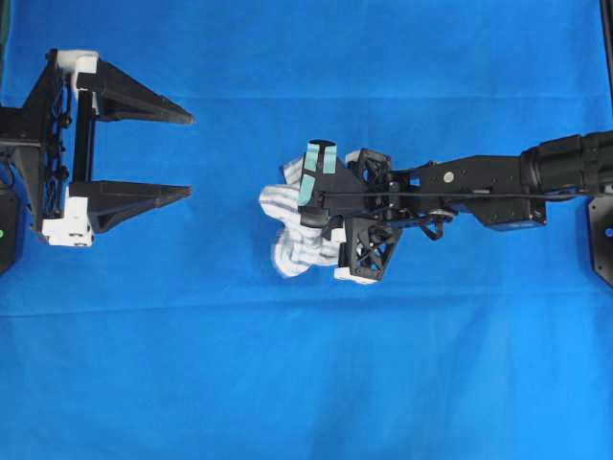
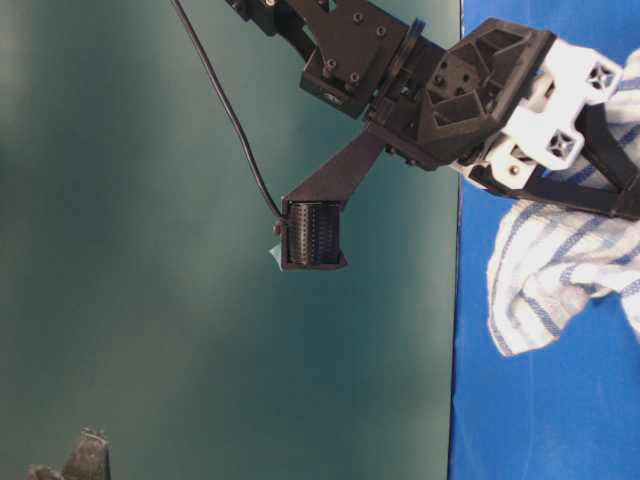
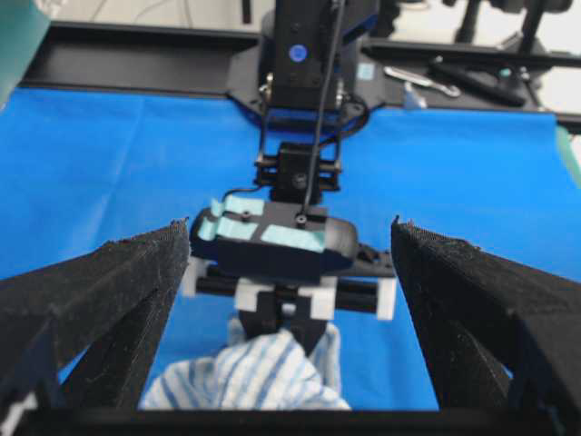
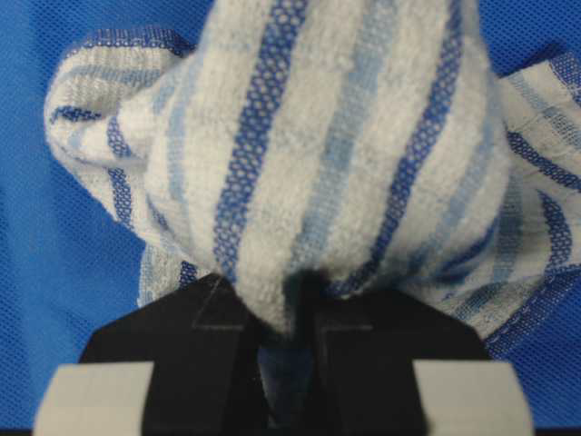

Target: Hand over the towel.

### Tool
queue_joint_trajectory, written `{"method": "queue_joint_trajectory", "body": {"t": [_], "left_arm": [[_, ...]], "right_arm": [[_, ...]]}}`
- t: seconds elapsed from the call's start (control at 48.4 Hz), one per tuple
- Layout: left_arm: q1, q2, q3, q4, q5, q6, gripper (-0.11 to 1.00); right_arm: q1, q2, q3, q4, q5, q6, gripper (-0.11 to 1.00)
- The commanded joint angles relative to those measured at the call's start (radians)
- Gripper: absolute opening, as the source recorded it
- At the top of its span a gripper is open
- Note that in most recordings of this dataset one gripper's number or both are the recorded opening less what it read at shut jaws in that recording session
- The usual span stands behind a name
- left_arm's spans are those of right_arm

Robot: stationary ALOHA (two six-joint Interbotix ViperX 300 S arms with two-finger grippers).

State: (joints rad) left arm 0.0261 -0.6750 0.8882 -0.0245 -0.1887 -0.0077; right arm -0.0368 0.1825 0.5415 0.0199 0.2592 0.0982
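The towel (image 1: 284, 251), white with thin blue and grey stripes, sits bunched near the middle of the blue sheet. My right gripper (image 1: 305, 217) reaches in from the right and is shut on a raised fold of the towel (image 4: 336, 163). In the right wrist view, the cloth is pinched in the narrow slot between the jaws of the right gripper (image 4: 300, 291). The rest of the towel (image 2: 550, 285) lies on the sheet around the fingers. My left gripper (image 1: 192, 155) stands wide open at the far left, well apart from the towel and facing it. Through the left gripper (image 3: 290, 227) I see the towel (image 3: 263, 377) and the right gripper (image 3: 300, 331).
A large plain blue sheet (image 1: 306, 383) covers the table. In the left wrist view, the right arm's base (image 3: 309, 45) stands at the far edge, with tools (image 3: 454, 82) on a black strip behind it.
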Motion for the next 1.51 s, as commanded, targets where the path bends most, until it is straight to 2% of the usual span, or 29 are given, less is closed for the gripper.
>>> {"method": "queue_joint_trajectory", "body": {"t": [0.0,0.145,0.227,0.372,0.661,0.806,1.054,1.157,1.488], "left_arm": [[-0.003,-0.003,-0.009,-0.002,-0.005,0.0,0.94],[-0.003,-0.003,-0.009,-0.002,-0.005,0.0,0.94],[-0.008,-0.003,-0.009,-0.002,-0.003,0.0,0.94],[-0.009,-0.003,-0.009,-0.002,-0.003,0.0,0.94],[-0.009,-0.003,-0.009,-0.002,-0.003,0.0,0.94],[-0.009,-0.003,-0.009,-0.002,-0.003,0.0,0.94],[-0.009,-0.003,-0.009,-0.002,-0.009,0.0,0.94],[-0.009,0.0,-0.009,-0.002,-0.011,0.002,0.94],[-0.011,-0.017,-0.002,-0.002,0.011,0.003,0.93]], "right_arm": [[-0.002,-0.017,-0.02,0.002,-0.005,0.002,0.17],[0.0,-0.017,-0.02,0.0,-0.006,0.002,0.6],[-0.002,-0.026,-0.02,-0.002,-0.012,0.002,0.72],[-0.002,-0.092,-0.008,-0.003,-0.008,0.002,0.71],[-0.002,-0.377,0.061,-0.018,-0.064,0.0,0.71],[0.0,-0.514,0.114,-0.037,-0.149,-0.003,0.71],[0.0,-0.738,0.253,-0.061,-0.365,-0.011,0.71],[0.0,-0.755,0.27,-0.067,-0.393,-0.012,0.71],[0.0,-0.77,0.278,-0.069,-0.377,-0.014,0.71]]}}
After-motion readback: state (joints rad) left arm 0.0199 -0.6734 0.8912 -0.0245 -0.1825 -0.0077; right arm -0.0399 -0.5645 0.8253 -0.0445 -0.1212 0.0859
